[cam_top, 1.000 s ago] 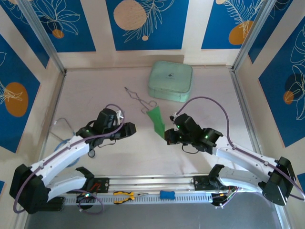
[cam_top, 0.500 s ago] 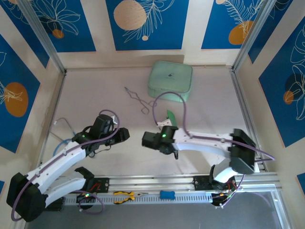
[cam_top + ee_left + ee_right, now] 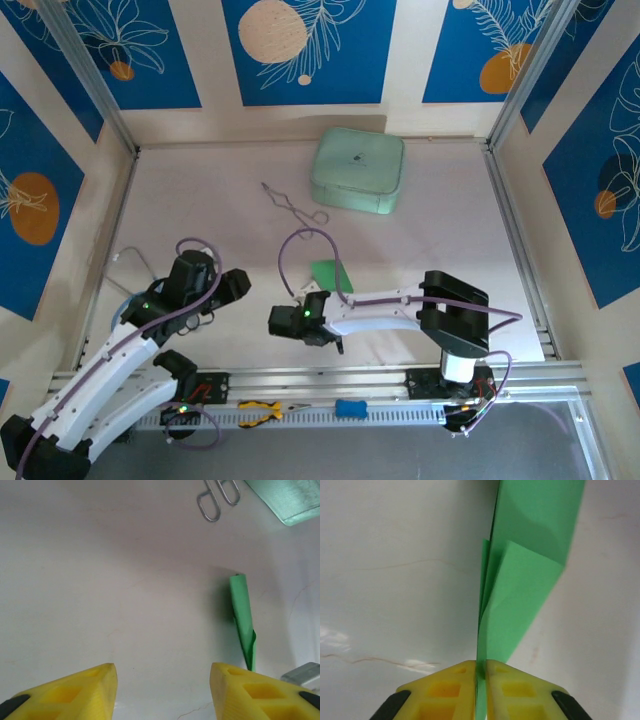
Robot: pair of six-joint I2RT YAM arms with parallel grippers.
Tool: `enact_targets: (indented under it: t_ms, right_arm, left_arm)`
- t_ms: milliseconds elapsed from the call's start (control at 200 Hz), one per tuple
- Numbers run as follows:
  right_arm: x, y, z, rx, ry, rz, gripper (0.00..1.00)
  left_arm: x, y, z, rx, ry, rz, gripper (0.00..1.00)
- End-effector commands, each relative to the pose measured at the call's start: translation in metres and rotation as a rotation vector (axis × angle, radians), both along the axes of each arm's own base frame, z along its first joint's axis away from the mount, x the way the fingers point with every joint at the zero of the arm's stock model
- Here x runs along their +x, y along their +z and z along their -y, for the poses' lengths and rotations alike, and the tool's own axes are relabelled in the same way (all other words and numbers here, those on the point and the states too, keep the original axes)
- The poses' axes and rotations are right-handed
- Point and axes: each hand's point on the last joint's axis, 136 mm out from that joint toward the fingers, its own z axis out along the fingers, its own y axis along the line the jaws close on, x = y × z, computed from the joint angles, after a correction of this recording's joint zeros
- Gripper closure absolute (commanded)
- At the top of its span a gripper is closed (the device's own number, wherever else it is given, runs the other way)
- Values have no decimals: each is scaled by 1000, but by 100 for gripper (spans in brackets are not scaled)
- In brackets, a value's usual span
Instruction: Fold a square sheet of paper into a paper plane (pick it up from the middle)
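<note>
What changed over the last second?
The right gripper, shut on the paper plane, swung left and toward the near edge, bringing the plane slightly nearer. The left gripper, open and empty, pulled back toward the near left. The mint-green case and metal tongs stayed put.

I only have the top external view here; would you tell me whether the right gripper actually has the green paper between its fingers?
Observer: Yes; the right wrist view shows the right gripper pinched shut on the edge of the paper plane.
Operator: Is the paper flat there, or folded?
Observer: Folded; several layers fan out just ahead of the fingertips.
Operator: And the left gripper?
Observer: The left gripper is open and empty over the bare table, apart from the paper.
</note>
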Motion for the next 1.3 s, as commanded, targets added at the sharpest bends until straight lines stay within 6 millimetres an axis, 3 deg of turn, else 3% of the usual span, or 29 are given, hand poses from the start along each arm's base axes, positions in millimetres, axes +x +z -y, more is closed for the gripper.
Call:
enact_targets:
  t_ms: [0,230,290,455,560,660,775,1100,1295]
  right_arm:
    - [-8,1,-23,158,35,-93,83]
    - [-7,25,-38,499,21,-197,54]
    - [-2,32,-37,605,-6,-224,52]
    - [27,31,-11,813,-178,-227,62]
    - [43,26,5,843,-279,-188,72]
    - [52,19,7,859,-331,-183,82]
    - [54,11,0,894,-344,-215,88]
    - [57,-21,-4,792,-417,-192,89]
    - [44,-45,-10,769,-496,-235,90]
  left_arm:
    - [-6,-7,-10,23,35,-36,48]
    - [-6,-12,12,-70,-30,-59,51]
    - [-6,-16,20,-109,-49,-74,55]
    - [-3,-24,41,-211,-84,-99,61]
    - [-1,-29,50,-234,-102,-110,62]
    - [0,-33,59,-245,-125,-126,62]
    - [0,-36,68,-253,-151,-140,63]
    - [-3,-45,80,-274,-175,-143,63]
    - [-5,-46,85,-273,-196,-151,63]
